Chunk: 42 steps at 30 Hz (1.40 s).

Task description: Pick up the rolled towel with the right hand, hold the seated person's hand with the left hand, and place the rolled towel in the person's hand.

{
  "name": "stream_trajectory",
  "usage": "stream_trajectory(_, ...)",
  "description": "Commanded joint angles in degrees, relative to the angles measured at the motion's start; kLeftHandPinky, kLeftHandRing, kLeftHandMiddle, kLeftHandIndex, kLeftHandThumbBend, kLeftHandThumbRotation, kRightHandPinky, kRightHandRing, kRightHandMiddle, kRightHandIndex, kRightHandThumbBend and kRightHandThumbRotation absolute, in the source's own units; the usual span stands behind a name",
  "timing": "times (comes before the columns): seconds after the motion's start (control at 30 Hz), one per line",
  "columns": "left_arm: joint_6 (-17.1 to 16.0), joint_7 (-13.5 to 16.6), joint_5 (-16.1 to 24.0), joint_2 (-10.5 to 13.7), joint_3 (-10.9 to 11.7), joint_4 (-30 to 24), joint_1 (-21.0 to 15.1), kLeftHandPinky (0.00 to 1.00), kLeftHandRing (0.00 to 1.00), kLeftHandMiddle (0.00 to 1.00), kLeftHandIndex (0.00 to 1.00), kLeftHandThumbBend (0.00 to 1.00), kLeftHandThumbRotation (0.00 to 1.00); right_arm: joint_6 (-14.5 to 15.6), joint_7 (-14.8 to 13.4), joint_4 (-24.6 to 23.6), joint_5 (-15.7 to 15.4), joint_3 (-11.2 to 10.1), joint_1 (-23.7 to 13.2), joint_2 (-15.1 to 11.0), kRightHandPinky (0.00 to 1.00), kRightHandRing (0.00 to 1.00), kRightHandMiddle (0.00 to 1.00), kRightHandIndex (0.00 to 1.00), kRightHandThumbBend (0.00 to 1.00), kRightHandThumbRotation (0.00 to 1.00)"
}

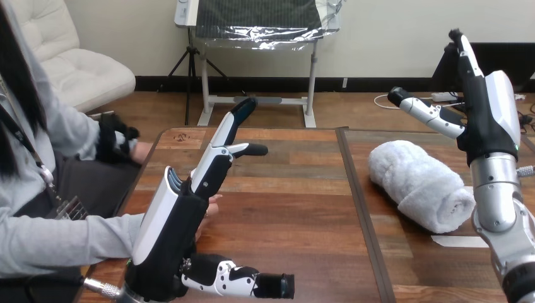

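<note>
Towel (pixel 419 183): lay rolled on the worktop (pixel 284 208), right side, untouched. Right hand (pixel 489 110): held nearly level just beside it, fingers straight, grasping nothing. Left hand (pixel 173 221): fingers straight too, half covering the person's hand (pixel 213 205); possibly touching, hard to tell.

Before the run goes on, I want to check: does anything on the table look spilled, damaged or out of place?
Nothing stands out. The rolled towel lies whole and neatly rolled, at a slant on the table. A small white strip lies flat on the wood by its near end, probably a marker, not damage.
</note>
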Motion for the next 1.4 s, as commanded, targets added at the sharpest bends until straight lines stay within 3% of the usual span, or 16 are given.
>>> stream_trajectory(0.0,0.11,-0.04,-1.09,0.6,0.41,-2.17,-1.45,0.72,0.99,1.0,1.0,1.0,0.55,1.26,0.71,3.41,0.64,0.82,-6.67,-1.16,0.86,0.98,0.94,0.98,1.0,0.64)
stream_trajectory(0.37,-0.29,0.53,-0.12,-0.33,1.17,-2.38,-1.23,0.64,0.96,1.0,1.0,1.0,0.59,4.87,3.97,8.63,1.45,1.33,-9.12,-1.17,0.85,0.97,0.94,0.98,1.0,0.62)
stream_trajectory(0.87,-0.42,0.66,0.13,-1.0,1.54,-3.11,-0.42,0.64,0.96,1.0,1.0,1.0,0.6,11.45,7.12,12.72,2.15,2.13,-9.55,-0.49,0.85,0.93,0.92,0.97,1.0,0.64)
stream_trajectory(1.13,-1.45,-0.06,-1.34,-0.1,0.39,-2.51,-0.74,0.64,0.97,1.0,1.0,1.0,0.6,14.7,8.99,13.98,1.74,2.92,-9.3,-0.3,0.8,0.9,0.92,0.98,1.0,0.66)
stream_trajectory(1.37,-0.46,0.04,-0.14,-0.43,1.4,-3.75,0.07,0.66,0.98,1.0,1.0,1.0,0.61,18.86,9.35,14.68,-0.06,5.12,-8.95,0.16,0.69,0.83,0.85,0.97,1.0,0.66)
